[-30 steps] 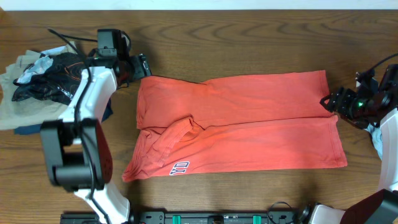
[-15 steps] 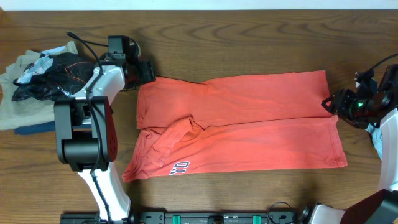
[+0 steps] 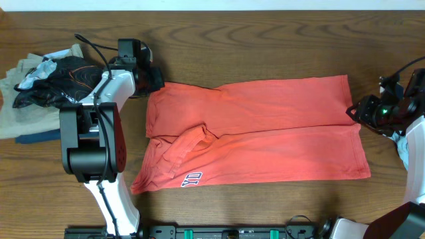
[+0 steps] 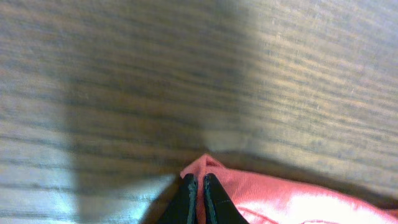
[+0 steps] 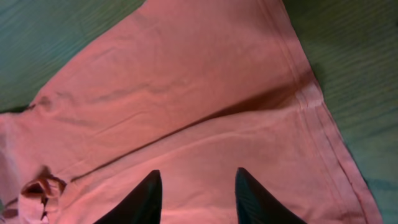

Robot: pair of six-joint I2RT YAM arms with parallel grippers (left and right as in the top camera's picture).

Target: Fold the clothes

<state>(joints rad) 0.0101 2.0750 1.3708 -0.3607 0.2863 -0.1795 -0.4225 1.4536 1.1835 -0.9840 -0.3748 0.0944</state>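
While left claw pinches T-shirt, right claw agape

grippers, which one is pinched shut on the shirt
The left gripper, closed on a corner of the red T-shirt; the right gripper has its fingers apart above the fabric.

2 grippers, left gripper & right gripper; 1 coral-red fabric tee btwn their fingers; 1 dark/beige/blue garment heap to the left of left fingers.
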